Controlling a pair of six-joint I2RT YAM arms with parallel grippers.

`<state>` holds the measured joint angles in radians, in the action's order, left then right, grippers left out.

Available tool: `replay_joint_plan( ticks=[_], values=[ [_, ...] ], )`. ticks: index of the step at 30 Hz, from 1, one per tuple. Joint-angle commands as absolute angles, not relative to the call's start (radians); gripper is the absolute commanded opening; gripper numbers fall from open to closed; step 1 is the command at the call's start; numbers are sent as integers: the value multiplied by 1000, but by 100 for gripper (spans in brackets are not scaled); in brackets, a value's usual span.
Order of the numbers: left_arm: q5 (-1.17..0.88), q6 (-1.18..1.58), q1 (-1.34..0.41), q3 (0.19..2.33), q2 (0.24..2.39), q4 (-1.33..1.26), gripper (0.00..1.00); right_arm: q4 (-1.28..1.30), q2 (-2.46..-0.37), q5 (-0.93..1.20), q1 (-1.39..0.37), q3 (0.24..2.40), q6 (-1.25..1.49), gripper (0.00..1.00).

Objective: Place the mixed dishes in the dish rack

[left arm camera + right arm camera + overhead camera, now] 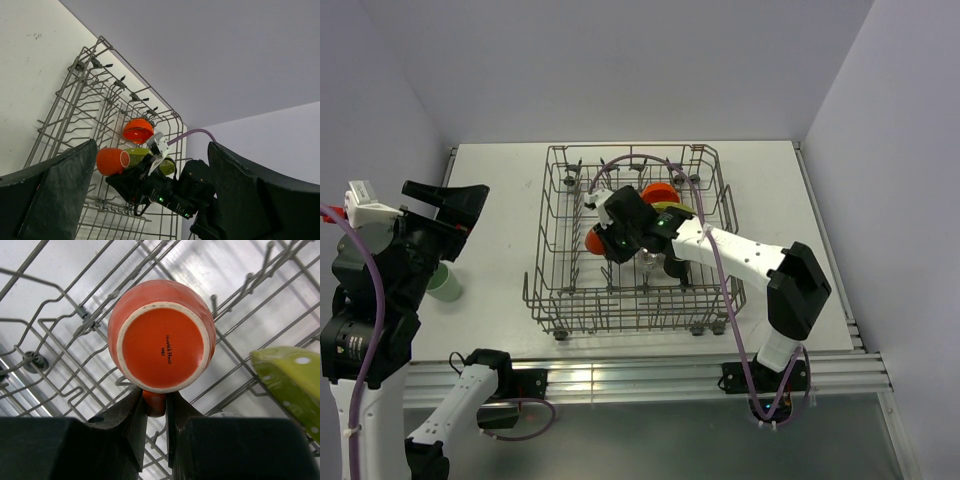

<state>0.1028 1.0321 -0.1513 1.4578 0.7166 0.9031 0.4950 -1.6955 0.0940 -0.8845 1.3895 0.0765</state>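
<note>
The grey wire dish rack (548,215) stands mid-table. My right gripper (605,240) reaches into it from the right, shut on the handle of the small orange cup (162,342), which lies on its side just above the tines with its base facing the wrist camera. An orange bowl (658,192) and a yellow-green plate (672,208) sit in the rack behind it. What looks like a clear glass (650,262) shows under the right arm. A pale green cup (445,283) rests on the table left of the rack. My left gripper (445,205) hangs open above that cup, holding nothing.
The rack's upright tines (65,330) surround the held cup. Walls close the table at the back and at both sides. An aluminium rail (640,375) runs along the near edge by the arm bases.
</note>
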Motion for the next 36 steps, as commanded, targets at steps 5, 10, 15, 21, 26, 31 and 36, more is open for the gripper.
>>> replay_joint_plan(
  ticks=[5,10,15,21,26,31,36],
  values=[
    [92,1003,-147,1447,715,874,99,514,-1706,80,-910,1424,52,0],
    [80,1006,-147,1443,715,871,99,515,-1726,45,-908,1419,54,0],
    [84,1005,-147,1445,707,876,99,518,-1743,6,-908,1413,55,0],
    [83,1006,-147,1442,710,874,99,532,-1750,-24,-910,1396,52,0],
    [66,1015,-147,1425,707,861,99,540,-1758,-12,-910,1396,41,0],
    [71,1014,-147,1428,710,867,99,543,-1772,-17,-910,1401,41,0],
    [71,1012,-147,1437,713,867,99,552,-1787,-5,-920,1420,31,9]
  ],
)
